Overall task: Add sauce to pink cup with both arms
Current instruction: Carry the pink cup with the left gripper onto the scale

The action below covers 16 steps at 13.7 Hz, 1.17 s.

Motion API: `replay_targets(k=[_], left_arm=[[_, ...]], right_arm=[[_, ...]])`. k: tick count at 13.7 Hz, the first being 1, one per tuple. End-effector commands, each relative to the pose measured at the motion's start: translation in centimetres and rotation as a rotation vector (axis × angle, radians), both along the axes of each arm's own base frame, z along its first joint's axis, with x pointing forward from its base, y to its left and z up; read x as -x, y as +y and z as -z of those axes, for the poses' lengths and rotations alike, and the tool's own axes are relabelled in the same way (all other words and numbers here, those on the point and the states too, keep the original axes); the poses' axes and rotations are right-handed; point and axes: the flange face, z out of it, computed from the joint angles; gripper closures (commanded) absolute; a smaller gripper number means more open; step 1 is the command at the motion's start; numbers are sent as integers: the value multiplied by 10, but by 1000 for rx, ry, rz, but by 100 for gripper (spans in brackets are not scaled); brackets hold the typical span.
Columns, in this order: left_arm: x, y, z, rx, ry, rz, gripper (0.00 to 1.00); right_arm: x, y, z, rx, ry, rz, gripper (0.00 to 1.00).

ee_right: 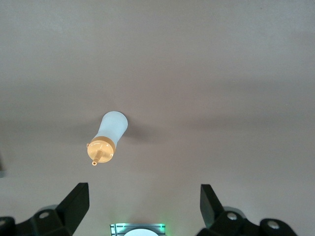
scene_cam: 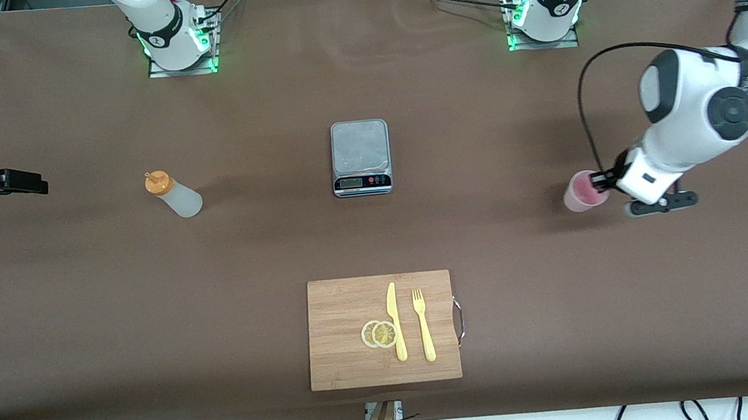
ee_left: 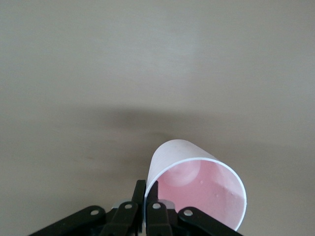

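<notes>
The left gripper (scene_cam: 596, 181) is closed on the rim of the pink cup (scene_cam: 580, 191), with one finger inside the cup and one outside, as the left wrist view shows (ee_left: 146, 199). The cup (ee_left: 197, 189) is held above the table, toward the left arm's end, about halfway between the edge with the robot bases and the edge nearest to the front camera. Its inside looks empty.

The right gripper (ee_right: 142, 201) has its fingers wide apart and holds nothing. It hangs at the table's edge at the right arm's end, and in the front view its black fingers show. The sauce bottle (scene_cam: 173, 194) stands upright on the brown table (scene_cam: 83, 320), toward the right arm's end and well apart from the cup. In the right wrist view the bottle (ee_right: 106, 137) shows its orange cap and nozzle.

A kitchen scale (scene_cam: 361, 157) lies in the middle of the table. A wooden cutting board (scene_cam: 338, 337) lies close to the edge nearest to the front camera. On it are a yellow knife (scene_cam: 395, 321), a yellow fork (scene_cam: 423, 325) and two lemon slices (scene_cam: 379, 334).
</notes>
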Motion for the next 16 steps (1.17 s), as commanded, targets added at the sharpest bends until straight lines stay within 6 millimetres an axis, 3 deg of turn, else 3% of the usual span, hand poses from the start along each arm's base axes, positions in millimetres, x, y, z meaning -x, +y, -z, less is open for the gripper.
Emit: replay_targets(k=[1,7,9,12,16], left_arm=[[12,-71,-12,25,21,-109,100],[59,-248,-12,58,77,-271,100],[75,-297,-5,66,100,-313,100],[102,-357,7,96,109,-363,100],[137,-399,29,112,114,-377,100]], right_arm=[[-1,-2,-5,2,-6,8,0],[0,-2,-6,8,-2,1,0],[0,1,-6,12,0,-4,0],[1,-1,-5,27,8,-23,0],[1,-3,-3,38,15,-43,0]])
